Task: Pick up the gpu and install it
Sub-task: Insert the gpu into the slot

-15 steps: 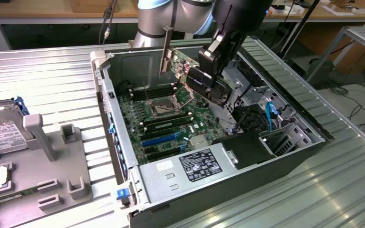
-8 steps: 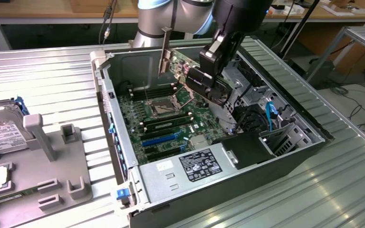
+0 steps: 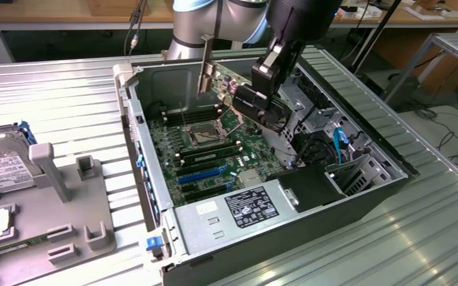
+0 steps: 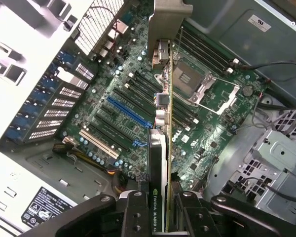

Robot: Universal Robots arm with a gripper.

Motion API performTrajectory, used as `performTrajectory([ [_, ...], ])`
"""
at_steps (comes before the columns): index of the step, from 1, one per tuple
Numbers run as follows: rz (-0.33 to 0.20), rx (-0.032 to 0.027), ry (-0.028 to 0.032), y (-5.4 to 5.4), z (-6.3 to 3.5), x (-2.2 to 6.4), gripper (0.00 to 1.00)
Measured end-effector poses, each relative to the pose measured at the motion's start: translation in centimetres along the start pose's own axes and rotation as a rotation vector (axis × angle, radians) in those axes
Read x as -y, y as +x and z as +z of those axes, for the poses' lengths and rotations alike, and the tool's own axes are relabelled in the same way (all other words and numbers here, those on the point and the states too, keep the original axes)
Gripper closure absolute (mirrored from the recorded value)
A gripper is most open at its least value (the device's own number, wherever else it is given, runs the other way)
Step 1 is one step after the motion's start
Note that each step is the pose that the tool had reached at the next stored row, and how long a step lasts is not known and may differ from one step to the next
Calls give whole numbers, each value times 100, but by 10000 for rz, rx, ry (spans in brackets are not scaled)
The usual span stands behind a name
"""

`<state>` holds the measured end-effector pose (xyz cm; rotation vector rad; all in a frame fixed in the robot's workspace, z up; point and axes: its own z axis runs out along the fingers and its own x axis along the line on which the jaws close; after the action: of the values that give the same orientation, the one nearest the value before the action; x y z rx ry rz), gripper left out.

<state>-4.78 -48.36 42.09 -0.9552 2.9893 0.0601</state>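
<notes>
exterior view: claw point(image 3: 254, 98) clamped on the gpu point(image 3: 222, 83), card on edge, silver bracket end toward the exterior view's left, over the motherboard point(image 3: 205, 140) inside the open computer case point(image 3: 372, 196) on the worktop point(image 3: 62, 107) | wrist view: claw point(image 4: 160, 205) grips gpu point(image 4: 158, 158) on both faces, card edge-on above the motherboard point(image 4: 222, 98), near the blue slot point(image 4: 128, 111)

You lose the arm point(image 3: 201, 30) past the exterior view's edge above the claw point(image 3: 259, 110). The claw's fingers point(image 4: 135, 212) run out of the wrist view, hiding the held end of the gpu point(image 3: 225, 80). The motherboard point(image 4: 138, 98) strip directly beneath the claw sits behind the gpu. Well away from the claw, the hard drive point(image 3: 2, 161) is cut off.
</notes>
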Motion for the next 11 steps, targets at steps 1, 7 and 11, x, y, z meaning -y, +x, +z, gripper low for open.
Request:
performTrajectory([
  [1, -24, -1, 0, 0, 0, 0, 73],
  [7, -380, -14, -5, 0, 0, 0, 73],
  [11, -527, -19, -7, 0, 0, 0, 73],
])
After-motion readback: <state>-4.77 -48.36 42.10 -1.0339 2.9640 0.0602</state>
